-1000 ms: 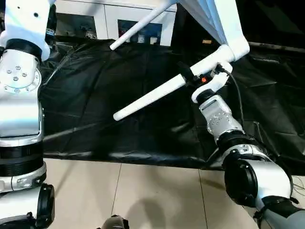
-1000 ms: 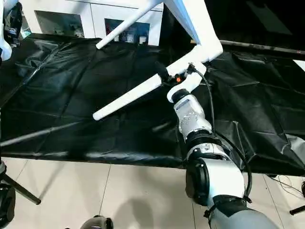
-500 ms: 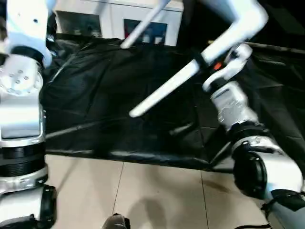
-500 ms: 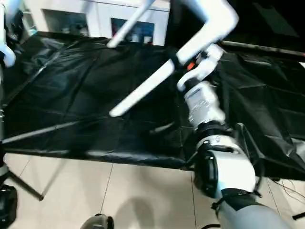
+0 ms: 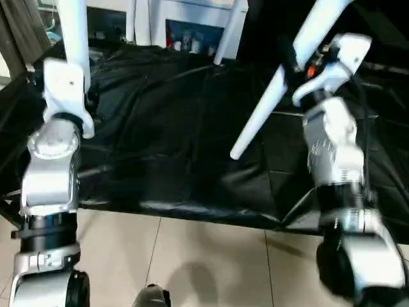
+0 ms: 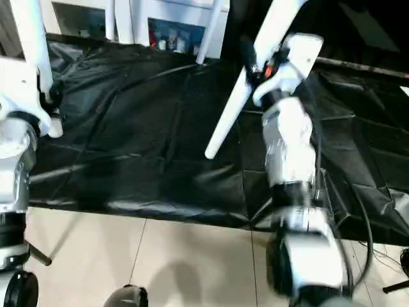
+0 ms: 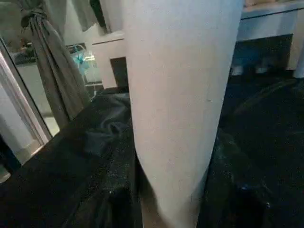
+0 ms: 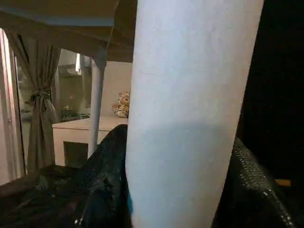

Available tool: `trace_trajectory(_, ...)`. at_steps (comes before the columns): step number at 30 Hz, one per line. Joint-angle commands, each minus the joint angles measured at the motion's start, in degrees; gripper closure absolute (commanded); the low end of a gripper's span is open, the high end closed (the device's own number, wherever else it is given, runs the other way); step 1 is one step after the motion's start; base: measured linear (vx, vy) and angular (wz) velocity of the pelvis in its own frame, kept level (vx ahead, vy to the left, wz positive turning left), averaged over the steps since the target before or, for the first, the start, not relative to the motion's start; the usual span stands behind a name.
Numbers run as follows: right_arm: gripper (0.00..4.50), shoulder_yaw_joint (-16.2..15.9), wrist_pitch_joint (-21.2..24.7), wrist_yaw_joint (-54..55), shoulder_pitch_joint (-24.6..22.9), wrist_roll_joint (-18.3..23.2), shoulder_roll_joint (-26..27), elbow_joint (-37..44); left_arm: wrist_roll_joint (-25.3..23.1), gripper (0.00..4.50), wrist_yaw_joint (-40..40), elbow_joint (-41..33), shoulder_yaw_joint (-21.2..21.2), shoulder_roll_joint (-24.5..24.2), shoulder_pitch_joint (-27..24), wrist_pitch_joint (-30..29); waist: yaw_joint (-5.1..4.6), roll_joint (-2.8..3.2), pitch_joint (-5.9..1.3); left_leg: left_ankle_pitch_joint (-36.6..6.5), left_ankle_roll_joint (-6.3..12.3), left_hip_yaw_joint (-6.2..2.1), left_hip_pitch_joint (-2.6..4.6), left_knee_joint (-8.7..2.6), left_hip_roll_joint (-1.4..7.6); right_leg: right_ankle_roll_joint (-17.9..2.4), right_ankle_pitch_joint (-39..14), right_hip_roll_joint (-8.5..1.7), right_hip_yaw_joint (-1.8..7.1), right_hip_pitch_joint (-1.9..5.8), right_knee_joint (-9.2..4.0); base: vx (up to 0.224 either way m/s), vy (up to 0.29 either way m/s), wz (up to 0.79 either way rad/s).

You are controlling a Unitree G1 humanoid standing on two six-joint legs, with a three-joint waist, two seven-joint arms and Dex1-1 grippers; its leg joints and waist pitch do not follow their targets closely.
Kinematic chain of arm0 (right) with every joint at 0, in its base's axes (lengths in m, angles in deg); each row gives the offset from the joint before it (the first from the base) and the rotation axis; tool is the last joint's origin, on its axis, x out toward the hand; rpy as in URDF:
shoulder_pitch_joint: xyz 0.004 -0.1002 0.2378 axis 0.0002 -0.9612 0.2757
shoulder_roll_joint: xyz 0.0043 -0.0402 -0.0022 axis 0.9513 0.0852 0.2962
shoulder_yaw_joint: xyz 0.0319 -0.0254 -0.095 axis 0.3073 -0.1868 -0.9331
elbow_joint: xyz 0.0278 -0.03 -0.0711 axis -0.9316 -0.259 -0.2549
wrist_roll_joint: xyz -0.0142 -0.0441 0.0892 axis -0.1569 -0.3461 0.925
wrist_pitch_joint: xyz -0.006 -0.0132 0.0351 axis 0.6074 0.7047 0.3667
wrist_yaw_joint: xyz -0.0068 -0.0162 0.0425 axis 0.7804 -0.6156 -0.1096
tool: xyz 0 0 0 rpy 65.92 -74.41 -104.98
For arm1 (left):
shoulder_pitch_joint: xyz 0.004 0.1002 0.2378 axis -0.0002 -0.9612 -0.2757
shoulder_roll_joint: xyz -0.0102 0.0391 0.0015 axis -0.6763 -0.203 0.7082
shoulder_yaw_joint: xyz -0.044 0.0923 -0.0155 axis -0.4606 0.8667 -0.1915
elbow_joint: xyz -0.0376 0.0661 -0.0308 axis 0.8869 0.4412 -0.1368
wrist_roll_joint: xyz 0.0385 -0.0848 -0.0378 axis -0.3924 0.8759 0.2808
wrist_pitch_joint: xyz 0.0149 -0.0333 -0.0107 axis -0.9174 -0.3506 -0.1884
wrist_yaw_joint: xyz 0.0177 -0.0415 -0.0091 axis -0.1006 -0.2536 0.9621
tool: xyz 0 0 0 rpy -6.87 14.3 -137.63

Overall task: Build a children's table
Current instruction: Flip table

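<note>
- Children's table point(image 5: 307, 32) held up in the air above the black-covered worktop point(image 5: 166, 128); four white legs in view.
- Right gripper point(image 6: 255, 64) closed around one slanting leg point(image 5: 268, 105), whose free end hangs just over the worktop.
- Left gripper point(image 5: 77, 89) closed around an upright leg point(image 5: 73, 32).
- Cabinet point(image 5: 185, 29) behind the worktop: small items on its shelves, too blurred to name. No legible writing.

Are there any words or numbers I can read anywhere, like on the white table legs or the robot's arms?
None can be read.
The white leg by the right tool: plain, no print.
The leg at the left tool: plain too.
Items in the cabinet behind: too small and blurred to read.
</note>
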Motion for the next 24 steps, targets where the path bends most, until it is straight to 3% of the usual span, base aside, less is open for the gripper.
trace_trajectory(1,2.63,-3.8,0.6,0.2,-3.7,-6.2,-1.0,3.8,-0.9,2.94,1.3,-1.0,0.5,-1.1,-0.4,2.8,-0.56,1.76,-5.36,-10.6,-5.13,-1.91,4.41,-4.42,2.57,-7.4,6.3,-3.15,1.67,1.28,-3.00,0.000,0.000,0.00)
trace_trajectory(3,2.63,-5.1,0.4,1.3,-5.8,-8.2,-0.5,4.8,-0.2,2.94,0.8,-0.8,0.2,-0.5,-1.8,3.6,-0.74,1.69,-5.11,-13.6,-6.14,-1.93,4.42,-4.80,2.53,-6.8,2.8,-3.24,1.74,1.16,-3.38,0.000,0.000,0.00)
trace_trajectory(5,2.63,-6.3,0.4,2.5,-7.6,-9.8,0.2,5.7,0.2,2.94,0.4,-0.4,0.2,-0.1,-2.8,4.1,-1.03,1.53,-4.57,-19.7,-7.67,-2.00,4.74,-5.40,2.55,-6.0,-5.3,-3.54,2.07,0.79,-4.42,0.000,0.000,0.00)
trace_trajectory(8,2.63,-9.1,-0.5,2.6,-9.7,-12.6,0.1,6.0,0.3,2.94,0.1,0.3,0.5,-0.1,-3.9,4.1,-1.21,1.42,-4.38,-25.9,-9.20,-2.42,5.39,-5.74,2.62,-4.8,-12.2,-3.75,2.31,0.35,-5.31,0.000,0.000,0.00)
trace_trajectory(11,2.63,-11.5,-1.5,3.6,-11.0,-14.9,-0.3,5.6,-0.2,2.94,-0.3,1.5,1.5,-0.9,-5.6,4.2,-1.42,1.47,-4.14,-29.9,-9.92,-2.69,5.81,-6.02,2.61,-4.4,-14.9,-3.62,2.33,-0.07,-5.69,0.000,0.000,0.00)
trace_trajectory(14,2.63,-11.4,-2.7,4.0,-12.0,-14.6,0.5,1.6,-0.4,2.94,0.3,1.3,2.3,-1.4,-6.8,4.2,-1.62,1.20,-3.93,-34.5,-10.24,-2.94,6.36,-6.10,2.62,-4.6,-19.5,-3.80,2.40,-0.38,-6.25,0.000,0.000,0.00)
trace_trajectory(17,2.63,-10.7,-3.1,4.1,-11.9,-14.0,0.7,-0.9,0.7,2.94,-1.6,0.9,3.1,-1.4,-7.3,3.8,-1.97,0.98,-3.90,-35.1,-9.96,-3.26,6.13,-6.28,2.54,-4.7,-21.1,-4.05,2.41,-0.01,-6.46,0.000,0.000,0.00)
trace_trajectory(18,2.63,-10.5,-3.3,4.2,-11.7,-13.8,0.7,-1.5,1.1,2.38,-2.5,0.7,3.4,-1.4,-7.5,3.4,-2.00,1.24,-3.83,-35.7,-10.09,-3.32,6.30,-6.39,2.57,-4.6,-21.5,-3.99,2.43,-0.17,-6.58,0.000,0.000,0.00)
trace_trajectory(19,2.63,-9.8,-3.5,4.4,-11.4,-12.8,0.9,-2.5,1.3,2.24,-2.9,0.6,3.6,-1.5,-7.7,3.6,-2.27,1.29,-3.80,-37.3,-10.45,-3.48,6.52,-6.46,2.55,-4.5,-22.2,-3.84,2.38,-0.35,-6.68,0.000,0.000,0.00)
trace_trajectory(20,2.07,-9.1,-3.6,4.5,-11.2,-11.9,1.1,-3.3,1.3,2.24,-3.1,0.6,3.8,-1.5,-7.9,3.9,-2.48,1.22,-3.81,-39.6,-10.75,-3.80,6.72,-6.58,2.57,-4.5,-23.4,-3.75,2.23,-0.43,-6.85,0.000,0.000,0.00)
trace_trajectory(24,1.77,-8.2,-4.5,3.2,-10.2,-9.5,1.0,-5.8,2.1,1.79,-2.4,1.5,3.0,-1.1,-8.6,4.8,-2.93,1.32,-3.91,-41.0,-10.87,-4.15,6.60,-6.86,2.46,-5.3,-22.6,-3.80,2.08,-0.10,-6.91,0.000,0.000,0.00)
